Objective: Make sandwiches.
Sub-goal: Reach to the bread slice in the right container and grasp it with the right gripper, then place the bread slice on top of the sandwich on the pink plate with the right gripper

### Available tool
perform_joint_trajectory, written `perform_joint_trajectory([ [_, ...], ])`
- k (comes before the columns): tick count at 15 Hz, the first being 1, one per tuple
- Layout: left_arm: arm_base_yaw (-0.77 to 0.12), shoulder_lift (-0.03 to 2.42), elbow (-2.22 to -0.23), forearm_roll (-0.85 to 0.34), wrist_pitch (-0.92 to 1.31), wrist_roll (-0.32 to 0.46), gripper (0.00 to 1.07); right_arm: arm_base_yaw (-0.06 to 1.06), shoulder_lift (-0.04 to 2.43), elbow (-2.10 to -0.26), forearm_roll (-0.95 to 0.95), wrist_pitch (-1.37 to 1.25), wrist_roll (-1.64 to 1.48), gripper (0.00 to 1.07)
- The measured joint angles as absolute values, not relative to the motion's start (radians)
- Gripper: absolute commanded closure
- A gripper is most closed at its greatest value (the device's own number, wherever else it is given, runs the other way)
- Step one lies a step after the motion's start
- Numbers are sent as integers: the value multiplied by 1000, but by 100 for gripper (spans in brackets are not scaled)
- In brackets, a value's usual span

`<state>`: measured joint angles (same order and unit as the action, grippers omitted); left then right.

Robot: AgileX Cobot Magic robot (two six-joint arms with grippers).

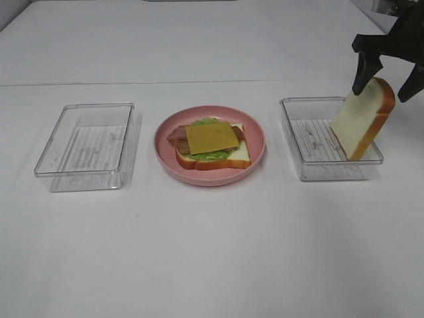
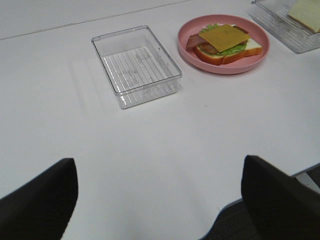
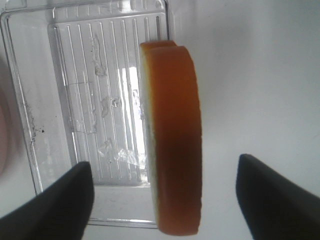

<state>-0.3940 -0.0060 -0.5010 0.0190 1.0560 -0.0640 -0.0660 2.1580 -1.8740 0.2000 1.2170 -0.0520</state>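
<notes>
— Bare white tabletop point(image 1: 212, 265) fills the lower frame; how far along?
— On the round pink plate point(image 1: 165, 156), centre frame, bread, lettuce, bacon and the thin yellow cheese slice point(image 1: 211, 137) are stacked. Only the top is missing.
— And the square white bread slice with orange-brown crust point(image 1: 363, 119)?
— At right, tilted over the right clear plastic tray point(image 1: 291, 142), between the right gripper point(image 1: 387, 78) fingers; whether they pinch it, I cannot tell. The left gripper point(image 2: 160, 197) is spread, holding nothing.

Open white table point(image 1: 212, 252) across the frame's lower half, pink plate point(image 1: 165, 156) at centre, clear trays point(image 1: 85, 146) flanking left and right
</notes>
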Motion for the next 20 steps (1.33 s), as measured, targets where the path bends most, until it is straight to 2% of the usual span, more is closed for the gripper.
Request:
perform_joint_trajectory([
  [1,-394,-6,-501,19,1056,-64,22,-66,2162,-1874,200,1217,-52,56],
  [4,-394,-6,-501,19,1056,-64,22,-66,2166,-1874,202,1217,-52,97],
  [5,-394,-6,-501,19,1056,-64,22,-66,2166,-1874,204,1217,-52,107],
  [9,-394,-6,-501,19,1056,-64,22,-66,2160,-1874,233,1218,-52,107],
  [16,-394,-6,-501,19,1056,-64,22,-59,1972,-1858,439,1218,-55,107],
  [18,-394,-6,-501,19,1056,-64,22,-34,1931,-1821,501,1217,-64,107],
  [19,-394,-6,-501,19,1056,-64,22,34,1894,-1698,635,1166,-101,107],
  [20,-394,-6,-501,19,1056,-64,22,65,1892,-1651,684,1126,-114,107],
])
